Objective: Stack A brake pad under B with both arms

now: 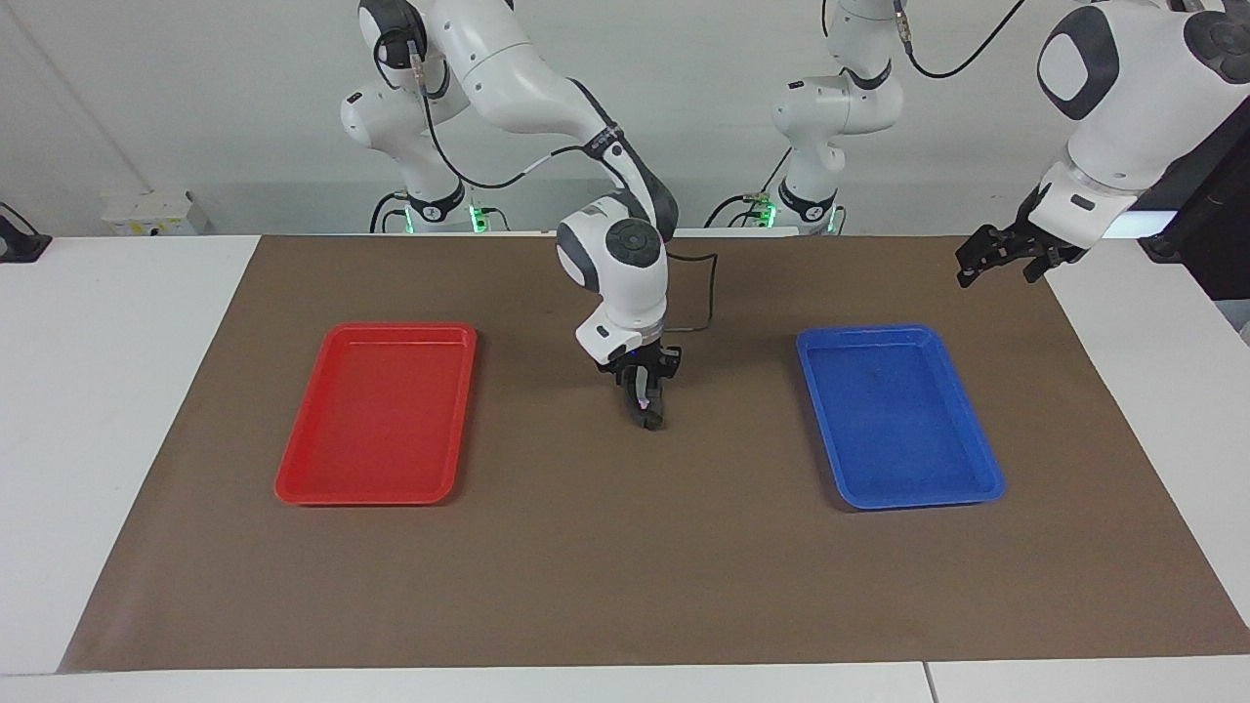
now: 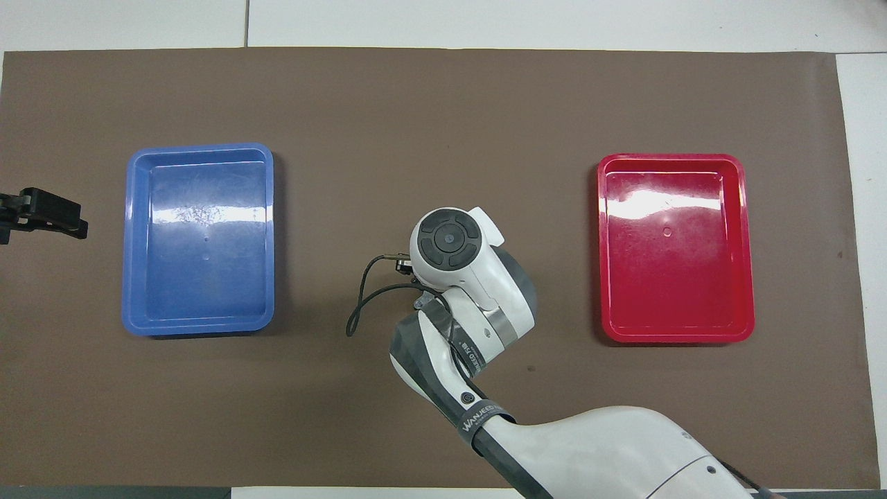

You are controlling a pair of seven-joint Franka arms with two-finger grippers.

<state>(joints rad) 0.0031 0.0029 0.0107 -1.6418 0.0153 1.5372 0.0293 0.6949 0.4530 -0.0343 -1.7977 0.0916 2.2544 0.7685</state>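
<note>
My right gripper [image 1: 646, 405] is down at the middle of the brown mat, between the two trays. At its tip a small dark piece [image 1: 652, 421] rests on the mat, with a pale silver glint just above it. I cannot tell whether this is the A brake pad, B, or both stacked. In the overhead view the right arm's wrist [image 2: 450, 239] hides the gripper and the pieces. My left gripper [image 1: 1006, 256] hangs open and empty in the air over the mat's edge at the left arm's end; it also shows in the overhead view [image 2: 43, 213].
An empty red tray [image 1: 376, 415] lies toward the right arm's end of the mat, an empty blue tray [image 1: 898, 415] toward the left arm's end. A black cable [image 2: 367, 294] loops from the right wrist.
</note>
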